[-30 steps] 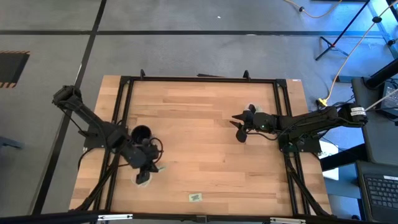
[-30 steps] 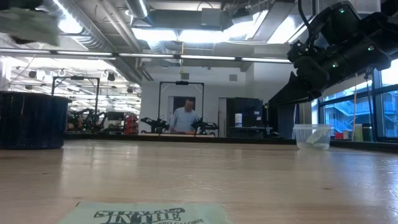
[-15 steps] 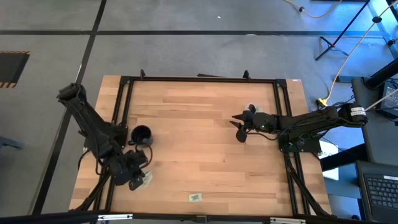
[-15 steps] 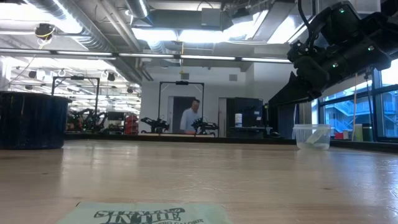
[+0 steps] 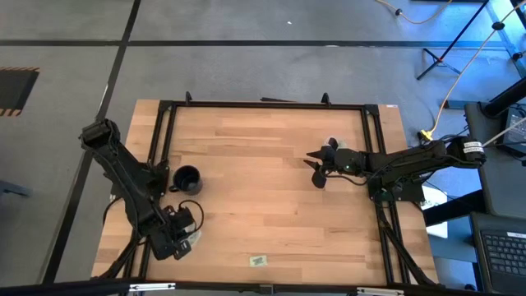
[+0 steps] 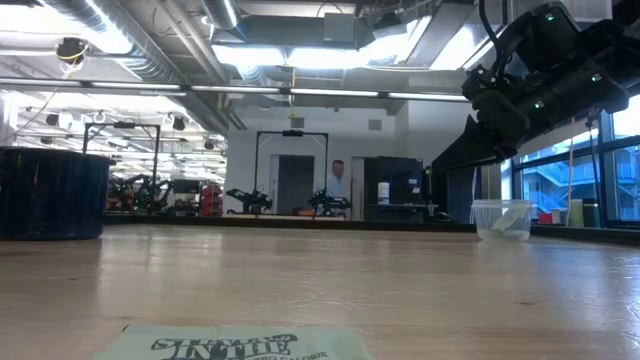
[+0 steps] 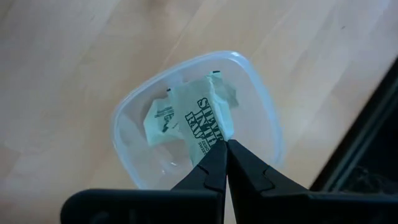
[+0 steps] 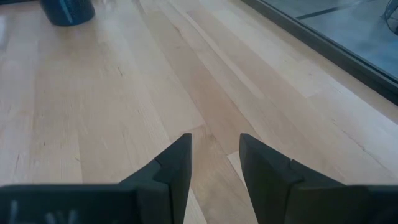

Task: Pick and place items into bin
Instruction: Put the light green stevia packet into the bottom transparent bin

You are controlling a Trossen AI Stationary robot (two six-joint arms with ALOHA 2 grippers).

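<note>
My left gripper [image 7: 225,144] [image 5: 174,238] hovers over a clear plastic bin [image 7: 264,99] [image 5: 192,239] near the table's near left corner, shut on a pale green packet [image 7: 208,112]. A second green packet [image 7: 160,118] lies inside the bin. Another packet [image 5: 259,261] [image 6: 230,345] lies flat on the table by the near edge. My right gripper [image 5: 316,168] [image 8: 214,149] waits open above the table's right half, touching nothing. My left gripper pinches the green packet by one edge [image 7: 219,138] between its two fingertips. The fingers come from above, pointing down. The packet sticks out past the fingertips over the bin's opening; I cannot tell whether it touches the bin's inside.
A black cup [image 5: 186,178] [image 6: 50,195] [image 8: 67,11] stands on the table's left half, toward the far side from the bin. A clear container [image 6: 500,218] shows at the right in the low view. Black frame rails [image 5: 160,148] run along the table's sides. A person stands far behind.
My left gripper has carried the packet from beside the black cup toward the table's near left corner and now stands over the clear bin, still shut on it. It has left the low view's upper left corner.
</note>
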